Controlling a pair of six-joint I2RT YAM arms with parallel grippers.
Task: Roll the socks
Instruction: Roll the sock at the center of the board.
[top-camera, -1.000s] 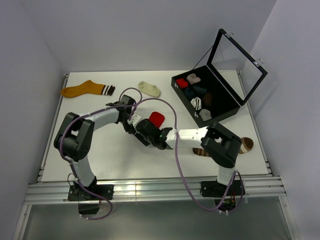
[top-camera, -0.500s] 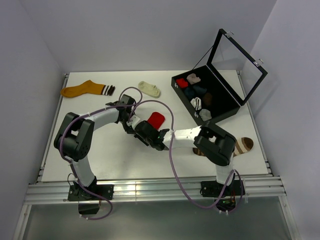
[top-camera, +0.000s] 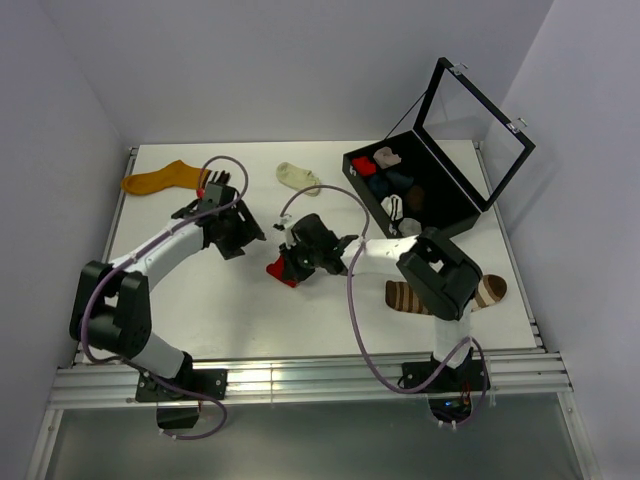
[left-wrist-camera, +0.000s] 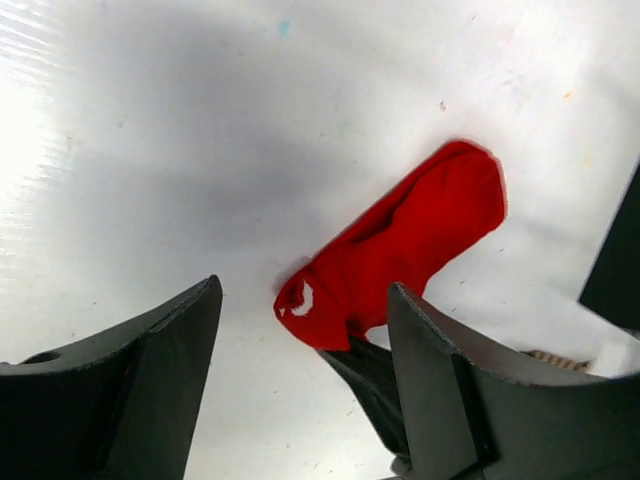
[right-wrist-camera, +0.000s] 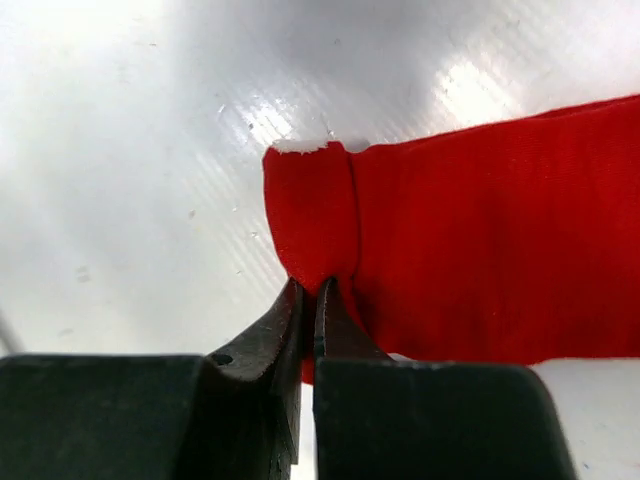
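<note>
A plain red sock (top-camera: 281, 272) lies mid-table, folded. My right gripper (top-camera: 291, 264) is shut on its edge; in the right wrist view the fingertips (right-wrist-camera: 312, 287) pinch a fold of the red sock (right-wrist-camera: 480, 240). My left gripper (top-camera: 250, 238) stands open just left of it with nothing held. In the left wrist view its gripper (left-wrist-camera: 305, 290) frames the red sock (left-wrist-camera: 410, 240). A cream ankle sock (top-camera: 297, 177) lies at the back. An orange sock with a striped cuff (top-camera: 160, 179) lies far left. A brown striped sock (top-camera: 488, 292) lies partly under the right arm.
An open black box (top-camera: 455, 215) with its lid raised stands at the back right and holds several rolled socks. Cables loop above both arms. The table's edges run along the left wall and the near rail.
My left gripper opened, let go of the red sock and drew back to the left. My right gripper shut on the sock, which now lies lower and further left.
</note>
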